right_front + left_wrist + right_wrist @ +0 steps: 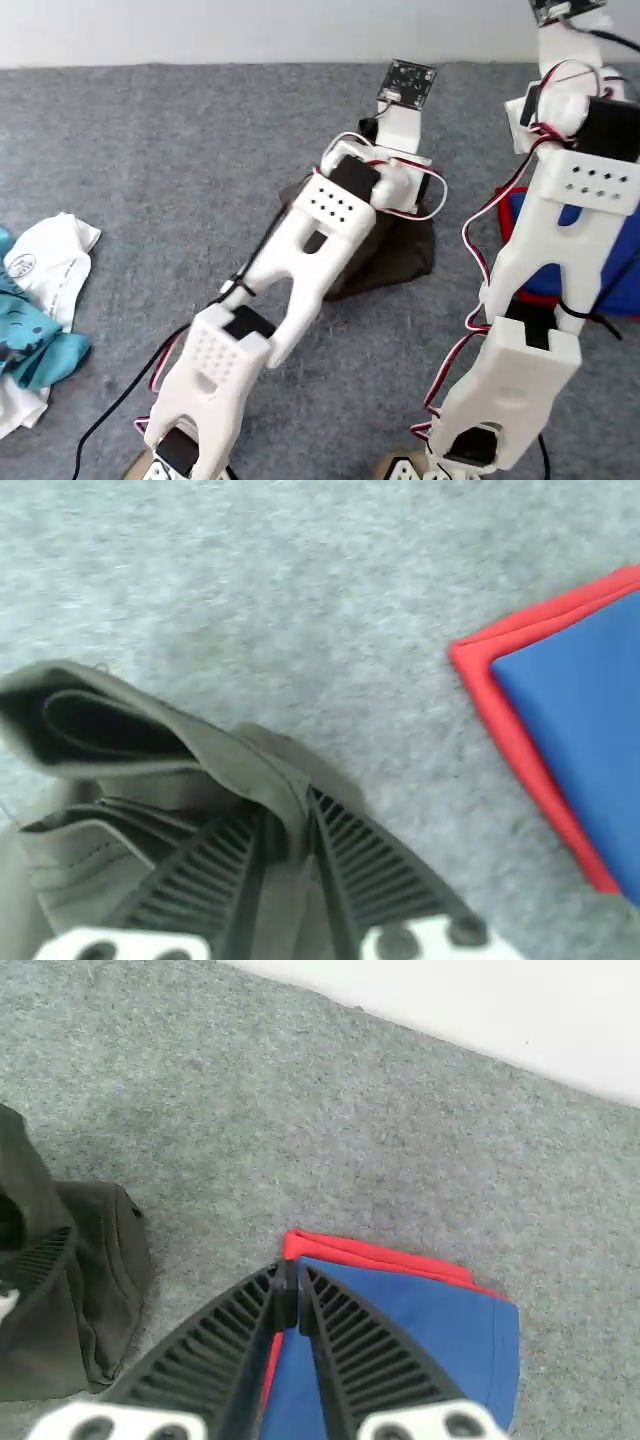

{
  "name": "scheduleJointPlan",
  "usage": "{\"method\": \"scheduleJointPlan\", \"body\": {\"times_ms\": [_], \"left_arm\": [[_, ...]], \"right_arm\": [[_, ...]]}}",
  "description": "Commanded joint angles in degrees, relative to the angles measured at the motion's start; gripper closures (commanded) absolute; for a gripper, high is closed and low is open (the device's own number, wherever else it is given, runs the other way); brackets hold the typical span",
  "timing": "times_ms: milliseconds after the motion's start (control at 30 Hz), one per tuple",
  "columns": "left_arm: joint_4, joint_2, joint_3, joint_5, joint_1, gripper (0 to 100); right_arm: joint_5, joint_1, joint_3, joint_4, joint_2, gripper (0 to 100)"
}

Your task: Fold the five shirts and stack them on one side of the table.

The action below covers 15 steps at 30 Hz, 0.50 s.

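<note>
A dark olive shirt (400,250) lies bunched at the table's middle. My left gripper (290,805) is shut on a fold of this olive shirt (150,740), and the cloth drapes over its fingers. To its right lies a folded blue shirt (410,1340) on top of a folded red shirt (370,1255). My right gripper (288,1285) is shut with nothing in it, high above the table by the far left corner of that stack. The olive shirt (90,1290) sits a short gap away from the stack.
A crumpled white shirt (50,260) and a teal shirt (35,340) lie in a heap at the table's far left edge. Bare grey cloth (180,150) stretches between that heap and the arms. A white wall (200,30) bounds the back.
</note>
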<state>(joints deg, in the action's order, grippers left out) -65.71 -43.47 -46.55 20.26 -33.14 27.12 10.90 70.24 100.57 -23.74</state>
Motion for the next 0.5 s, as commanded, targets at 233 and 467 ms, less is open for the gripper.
{"method": "scheduleJointPlan", "body": {"times_ms": [233,467], "left_arm": [[-16.4,-13.9,-30.1,5.2,-2.3,82],[-29.0,-14.7,-50.1,6.4,5.0,78]], "right_arm": [[-0.4,0.7,1.9,2.2,1.6,99.1],[-0.6,-0.9,2.0,2.2,-6.3,99.1]]}}
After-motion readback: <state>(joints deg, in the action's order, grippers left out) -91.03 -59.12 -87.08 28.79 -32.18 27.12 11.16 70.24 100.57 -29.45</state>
